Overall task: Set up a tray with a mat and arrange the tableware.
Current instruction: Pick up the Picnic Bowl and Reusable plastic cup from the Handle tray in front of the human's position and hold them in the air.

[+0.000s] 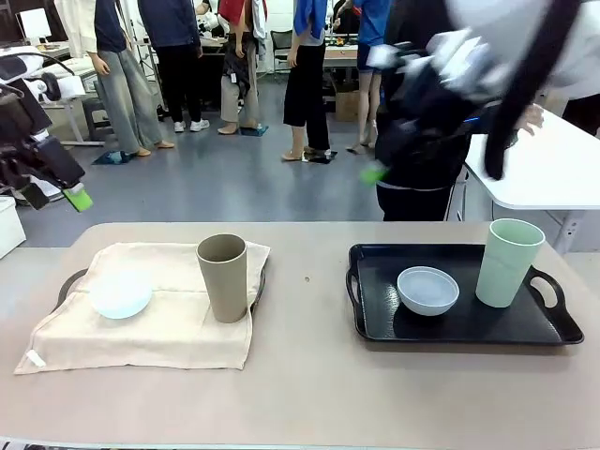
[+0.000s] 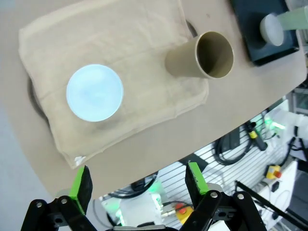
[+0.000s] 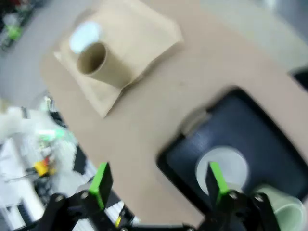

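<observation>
My left gripper (image 2: pixel 139 180) and right gripper (image 3: pixel 159 180) hang spread, empty. Mat (image 1: pixel 169 323) bears blue bowl (image 1: pixel 120 295), tan cup (image 1: pixel 223 277); next, likely, I fetch the white bowl (image 1: pixel 427 289) on the black tray (image 1: pixel 469 326).

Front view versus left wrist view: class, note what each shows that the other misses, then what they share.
Front, not wrist: people standing behind. Wrist, not front: cables and a yellow box with a red button. Both: the cloth mat, the pale blue bowl on it, the tan cup, the white bowl, the green cup and part of the black tray.
</observation>
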Robot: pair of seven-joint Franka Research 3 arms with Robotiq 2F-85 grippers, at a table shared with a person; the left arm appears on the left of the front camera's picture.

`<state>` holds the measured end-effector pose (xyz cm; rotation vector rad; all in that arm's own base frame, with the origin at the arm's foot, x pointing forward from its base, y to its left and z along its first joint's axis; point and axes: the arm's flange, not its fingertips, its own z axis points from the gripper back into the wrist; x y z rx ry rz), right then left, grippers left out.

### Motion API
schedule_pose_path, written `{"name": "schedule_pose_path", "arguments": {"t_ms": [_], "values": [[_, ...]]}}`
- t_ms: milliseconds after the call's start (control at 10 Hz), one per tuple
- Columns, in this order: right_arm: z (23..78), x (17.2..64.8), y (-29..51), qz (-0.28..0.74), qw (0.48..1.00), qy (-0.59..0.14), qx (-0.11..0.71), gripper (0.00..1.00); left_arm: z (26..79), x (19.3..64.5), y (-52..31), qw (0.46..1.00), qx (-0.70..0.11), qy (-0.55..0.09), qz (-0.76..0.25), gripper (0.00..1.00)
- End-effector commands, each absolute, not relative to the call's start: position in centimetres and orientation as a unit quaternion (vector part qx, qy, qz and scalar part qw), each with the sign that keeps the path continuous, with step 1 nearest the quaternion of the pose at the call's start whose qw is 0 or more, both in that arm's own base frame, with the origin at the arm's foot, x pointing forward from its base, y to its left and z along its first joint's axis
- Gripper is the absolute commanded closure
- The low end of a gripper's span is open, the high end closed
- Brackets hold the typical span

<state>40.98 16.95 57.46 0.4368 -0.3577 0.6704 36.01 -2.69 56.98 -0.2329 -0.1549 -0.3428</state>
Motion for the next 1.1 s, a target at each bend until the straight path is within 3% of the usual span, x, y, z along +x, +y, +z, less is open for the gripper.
{"name": "schedule_pose_path", "arguments": {"t_ms": [0, 100, 200, 300, 400, 500, 600, 700, 800, 900, 1000], "values": [[59.2, 38.7, 9.0, 0.035, 0.961, -0.144, 0.232, 0.0, 54.9, 37.8, -2.7, 0.971, -0.165, -0.061, -0.161, 0.0], [57.5, 41.0, 17.0, 0.325, 0.906, -0.173, 0.211, 0.0, 57.0, 36.0, -2.7, 0.976, -0.116, -0.077, -0.17, 0.0], [57.5, 41.0, 17.0, 0.325, 0.906, -0.173, 0.211, 0.0, 57.0, 36.0, -2.7, 0.976, -0.116, -0.077, -0.17, 0.0], [59.1, 39.6, 8.7, 0.241, 0.932, -0.167, 0.213, 0.0, 55.3, 37.2, -2.8, 0.975, -0.139, -0.063, -0.161, 0.0], [57.6, 41.1, 7.3, 0.159, 0.892, -0.143, 0.399, 0.0, 57.7, 37.3, -2.1, 0.96, -0.236, -0.092, -0.118, 0.0], [55.5, 42.0, 2.4, 0.011, 0.821, -0.132, 0.555, 0.0, 58.8, 37.6, -0.5, 0.926, -0.34, -0.131, -0.102, 0.0], [53.2, 41.3, -1.2, -0.088, 0.752, -0.133, 0.64, 0.0, 59.1, 37.3, 1.5, 0.898, -0.411, -0.141, -0.072, 0.0], [51.5, 39.7, -4.0, -0.15, 0.723, -0.127, 0.663, 0.0, 58.9, 37.1, 3.7, 0.866, -0.478, -0.143, -0.025, 0.0], [50.5, 38.3, -6.1, -0.201, 0.74, -0.145, 0.626, 0.0, 58.8, 37.5, 5.4, 0.866, -0.491, -0.087, 0.023, 0.0], [53.2, 40.4, -2.2, 0.096, 0.865, -0.123, 0.477, 0.0, 59.4, 37.2, 2.1, 0.912, -0.386, -0.128, -0.057, 0.0], [53.2, 40.4, -2.2, 0.096, 0.865, -0.123, 0.477, 0.0, 59.4, 37.2, 2.1, 0.912, -0.386, -0.128, -0.057, 0.0]]}}
